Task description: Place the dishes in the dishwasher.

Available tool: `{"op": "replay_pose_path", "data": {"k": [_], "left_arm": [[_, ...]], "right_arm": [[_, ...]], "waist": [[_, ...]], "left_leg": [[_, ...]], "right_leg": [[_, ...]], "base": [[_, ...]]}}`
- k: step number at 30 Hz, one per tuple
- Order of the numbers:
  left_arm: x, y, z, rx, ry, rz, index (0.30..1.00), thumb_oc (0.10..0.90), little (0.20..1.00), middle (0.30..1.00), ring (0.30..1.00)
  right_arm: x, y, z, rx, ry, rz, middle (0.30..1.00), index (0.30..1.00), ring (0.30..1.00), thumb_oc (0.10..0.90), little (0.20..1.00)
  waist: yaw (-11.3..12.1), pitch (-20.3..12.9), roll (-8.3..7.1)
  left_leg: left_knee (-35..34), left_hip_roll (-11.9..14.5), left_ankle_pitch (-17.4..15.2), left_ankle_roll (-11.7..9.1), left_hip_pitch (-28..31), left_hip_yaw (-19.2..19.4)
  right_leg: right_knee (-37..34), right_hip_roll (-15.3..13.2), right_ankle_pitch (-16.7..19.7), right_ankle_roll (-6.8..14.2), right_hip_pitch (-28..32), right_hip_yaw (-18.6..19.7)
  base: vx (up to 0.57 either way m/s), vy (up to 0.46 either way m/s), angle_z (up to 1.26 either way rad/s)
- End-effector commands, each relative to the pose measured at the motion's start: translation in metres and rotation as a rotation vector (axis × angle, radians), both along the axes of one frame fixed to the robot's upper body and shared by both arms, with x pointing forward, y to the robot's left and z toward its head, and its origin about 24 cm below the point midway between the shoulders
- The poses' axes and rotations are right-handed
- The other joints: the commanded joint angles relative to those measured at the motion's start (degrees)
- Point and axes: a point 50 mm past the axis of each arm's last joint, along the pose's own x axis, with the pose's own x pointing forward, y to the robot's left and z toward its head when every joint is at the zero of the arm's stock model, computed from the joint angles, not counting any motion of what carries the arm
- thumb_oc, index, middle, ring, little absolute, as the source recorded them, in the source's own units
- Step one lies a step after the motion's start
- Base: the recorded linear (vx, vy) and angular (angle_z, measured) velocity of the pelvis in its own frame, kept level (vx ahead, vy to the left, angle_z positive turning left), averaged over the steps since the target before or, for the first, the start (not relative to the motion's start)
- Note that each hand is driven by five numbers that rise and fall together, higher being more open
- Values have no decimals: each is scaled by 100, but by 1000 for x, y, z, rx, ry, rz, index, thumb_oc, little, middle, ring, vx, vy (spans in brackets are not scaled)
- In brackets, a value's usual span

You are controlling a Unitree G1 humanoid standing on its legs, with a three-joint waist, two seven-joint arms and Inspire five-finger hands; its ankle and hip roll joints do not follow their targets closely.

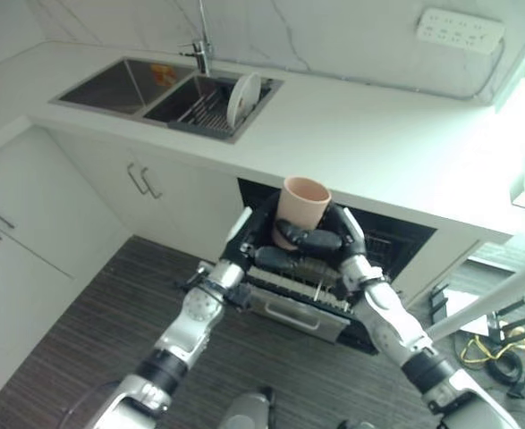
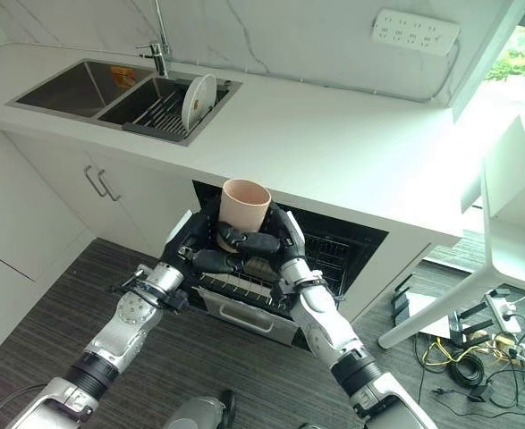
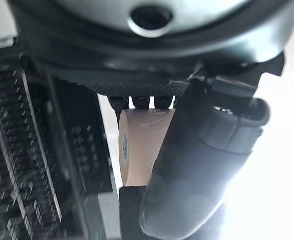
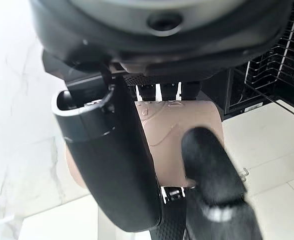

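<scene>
A beige cup (image 1: 304,201) stands upright between both hands, held above the pulled-out dishwasher rack (image 1: 302,288) below the counter edge. My left hand (image 1: 249,248) wraps it from the left and my right hand (image 1: 345,237) from the right, their dark fingers crossing the cup's lower half. In the left wrist view the cup (image 3: 141,145) lies between the thumb (image 3: 202,165) and the fingers. In the right wrist view the cup (image 4: 187,120) sits against the palm with the thumb (image 4: 116,165) alongside it. A white plate (image 1: 242,98) stands on edge in the sink's right basin.
The double sink (image 1: 110,85) with its tap (image 1: 201,52) is set in the white counter (image 1: 369,134) at the back left. White cabinet doors (image 1: 146,192) flank the dishwasher opening. A white furniture leg (image 2: 441,304) and floor cables (image 2: 463,353) are at the right.
</scene>
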Motion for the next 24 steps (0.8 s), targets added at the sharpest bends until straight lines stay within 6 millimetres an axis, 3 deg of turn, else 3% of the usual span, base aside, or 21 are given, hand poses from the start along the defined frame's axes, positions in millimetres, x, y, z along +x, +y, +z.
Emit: {"op": "replay_pose_path", "data": {"k": [1, 8, 14, 18, 24], "left_arm": [[-68, -80, -35, 89, 179, -661, 900, 800, 900, 900, 900], [-74, -31, -40, 250, 218, -646, 900, 800, 900, 900, 900], [-75, -13, -38, 246, 221, -610, 900, 800, 900, 900, 900], [-70, 2, -40, 268, 208, -484, 900, 800, 900, 900, 900], [-67, 50, -43, 370, 148, -231, 900, 800, 900, 900, 900]], "right_arm": [[-4, 29, 150, 366, -682, 175, 300, 300, 300, 400, 300], [-16, 10, 125, 348, -628, 203, 300, 300, 300, 400, 300], [-19, 8, 108, 322, -601, 215, 300, 300, 300, 400, 300], [-19, 2, 98, 269, -567, 194, 300, 300, 300, 400, 300], [-26, -36, 72, 192, -494, 153, 300, 300, 300, 400, 300]], "waist": [[-163, -441, 117], [-203, -477, 244], [-162, -519, 243], [-171, -536, 212], [-261, -551, 117]], "left_leg": [[62, 645, -446, -385, 512, 273], [62, 675, -435, -384, 474, 325], [62, 686, -433, -375, 445, 318], [62, 701, -426, -381, 431, 346], [62, 744, -440, -382, 442, 412]], "right_leg": [[-231, -173, -73, 566, 134, 443], [-231, -148, -73, 586, 56, 525], [-231, -130, -69, 597, 30, 544], [-231, -127, -62, 600, 11, 545], [-231, -105, -42, 613, -53, 613]], "base": [[16, 37, 2], [3, 21, 7], [6, 5, 0], [7, 4, -1], [52, 2, -7]]}}
